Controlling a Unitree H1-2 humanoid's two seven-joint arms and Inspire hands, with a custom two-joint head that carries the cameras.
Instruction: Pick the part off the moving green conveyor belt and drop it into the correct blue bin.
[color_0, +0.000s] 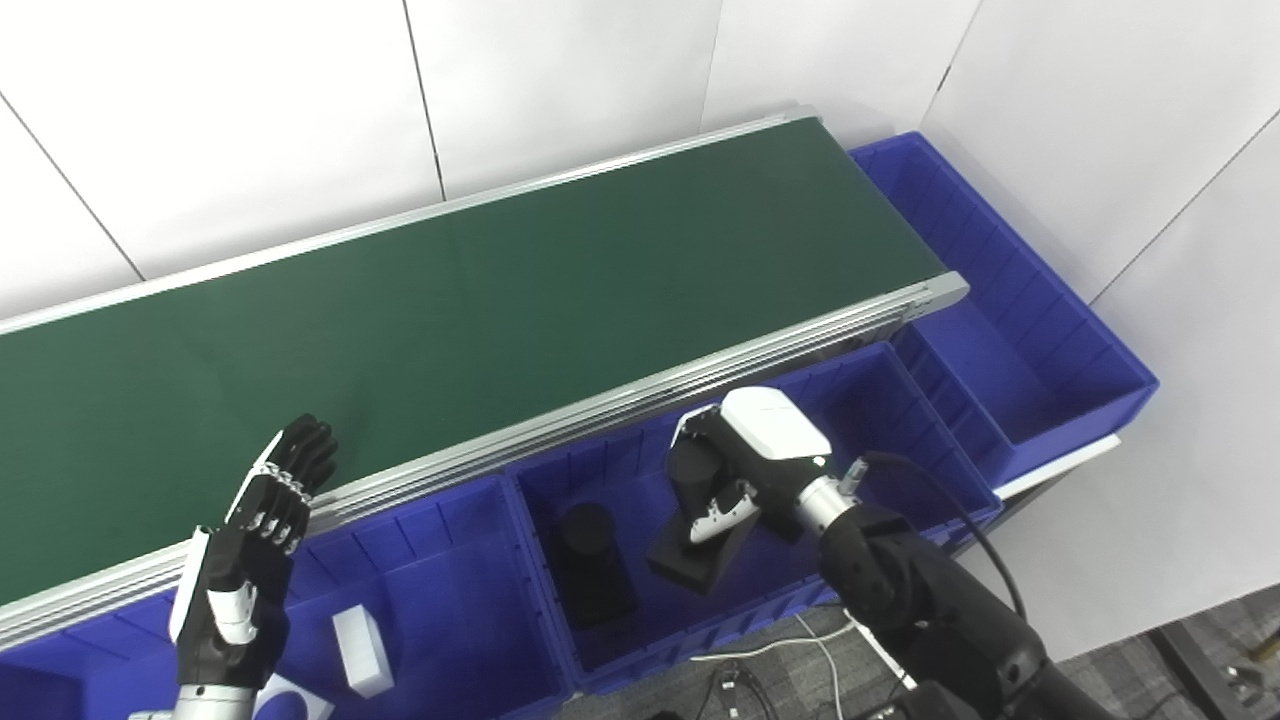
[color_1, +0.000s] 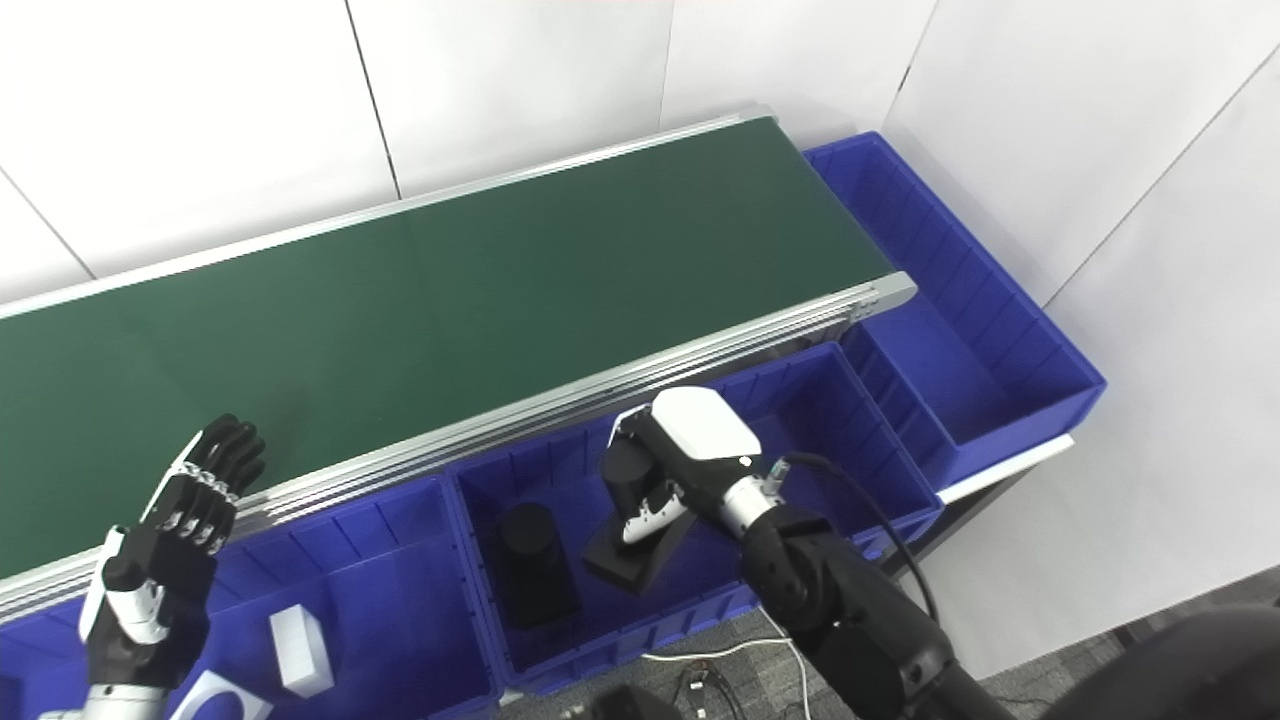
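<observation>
The green conveyor belt (color_0: 480, 300) carries no part. My right hand (color_0: 745, 470) is shut on a black part (color_0: 700, 560), a cylinder on a square base, and holds it tilted inside the middle blue bin (color_0: 870, 400). A second black part of the same kind (color_0: 590, 560) stands upright in that bin, to the left of the held one. My left hand (color_0: 260, 530) is open and empty, fingers up, at the belt's front rail on the left.
A white block (color_0: 360, 650) lies in the left blue bin (color_0: 440, 590). Another blue bin (color_0: 1010, 340) sits past the belt's right end. Cables (color_0: 780, 650) lie on the floor below the bins. White wall panels stand behind the belt.
</observation>
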